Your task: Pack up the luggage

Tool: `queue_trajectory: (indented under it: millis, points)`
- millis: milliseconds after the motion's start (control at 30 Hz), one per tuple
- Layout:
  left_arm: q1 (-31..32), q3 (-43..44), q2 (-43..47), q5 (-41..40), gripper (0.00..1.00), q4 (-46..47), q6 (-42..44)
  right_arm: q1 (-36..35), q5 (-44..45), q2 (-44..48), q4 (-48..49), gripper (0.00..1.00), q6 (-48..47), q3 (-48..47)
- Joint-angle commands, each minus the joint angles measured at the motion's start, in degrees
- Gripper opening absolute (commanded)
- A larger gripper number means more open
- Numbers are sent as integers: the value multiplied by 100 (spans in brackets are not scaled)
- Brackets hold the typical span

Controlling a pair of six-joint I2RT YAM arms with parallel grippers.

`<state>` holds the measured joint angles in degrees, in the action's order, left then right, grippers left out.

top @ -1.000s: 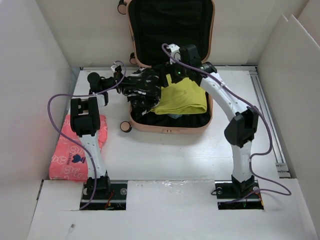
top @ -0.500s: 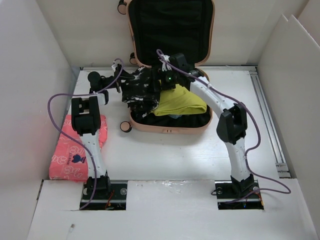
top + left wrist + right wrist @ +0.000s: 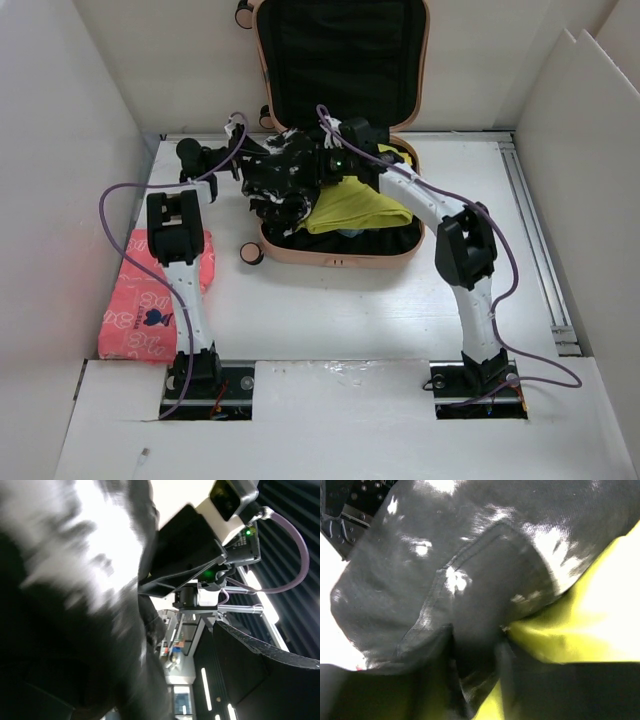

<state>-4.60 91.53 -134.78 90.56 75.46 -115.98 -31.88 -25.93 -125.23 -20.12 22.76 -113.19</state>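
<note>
1. The right gripper [image 3: 475,680] has gone from spread wide to closing on a fold of the black garment [image 3: 470,570]. The cloth bunches between its dark fingers [image 3: 375,695], so this reads as a pinch.
2. The left gripper [image 3: 250,163], clamped a second ago, now looks released. In its wrist view one finger [image 3: 260,670] stands well clear of the blurred cloth.
3. So the garment has passed from the left arm to the right. It has not gathered inward, hanging over the left rim about as far as before.
4. It sits bunched over the left part of the tray, touching the yellow garment [image 3: 360,205] already lying inside.
5. The luggage [image 3: 340,252] lies open at the far middle of the table [image 3: 340,310], lid propped upright behind.
6. Judgement: the right arm can now draw the garment fully inside. A pink packet [image 3: 150,290] waits by the left arm, still unpacked.
</note>
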Motion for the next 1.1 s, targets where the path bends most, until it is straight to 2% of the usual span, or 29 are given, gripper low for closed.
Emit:
queue_trajectory:
  millis: [0, 33, 67, 267, 300, 367, 533, 667, 700, 800, 900, 967, 1000, 1033, 1067]
  points:
    - [-128, 541, -363, 822, 100, 4310, -574, -74, -483, -10, 130, 29, 254, 297]
    - [-190, 646, -460, 822, 100, 4310, -653, -12, -483, -10, 209, 7, 255, 358]
    - [-190, 726, -540, 822, 100, 4310, -654, -11, -483, 42, 262, 0, 333, 472]
    - [-243, 1499, -1085, 578, 100, 4310, -1057, 94, -360, 174, 26, 0, 159, 482]
    - [-243, 1500, -1016, 89, 100, 4310, -1136, 94, -308, 174, -44, 0, 71, 429]
    - [-313, 1412, -675, -187, 100, 4022, -954, 146, -254, 227, -228, 0, 9, 376]
    - [-313, 2026, -75, 57, 100, 3273, -320, 147, -131, 227, -361, 0, -44, 323]
    - [-313, 2922, -241, 197, 100, 3335, -57, 147, -131, 43, -571, 0, -44, 69]
    - [-261, 3454, -442, 346, 100, 3430, 14, 147, -79, 42, -694, 0, -114, 8]
    - [-208, 4493, -768, 796, 100, 4308, -258, 147, 61, 42, -809, 0, -176, -98]
    - [-261, 4576, -935, 796, 100, 4310, -240, 147, 132, 42, -880, 0, -176, -151]
    - [-261, 4235, -936, 735, 100, 4310, -468, 147, 132, 42, -932, 0, -176, -151]
    - [-261, 3963, -936, 291, 100, 4310, -765, 147, 132, 42, -932, 0, -176, -203]
    - [-261, 3030, -823, -79, 100, 4310, -881, 147, 185, 42, -932, 0, -176, -204]
    - [-339, 2490, -604, -440, 100, 4310, -960, 147, 185, -10, -993, 0, -176, -273]
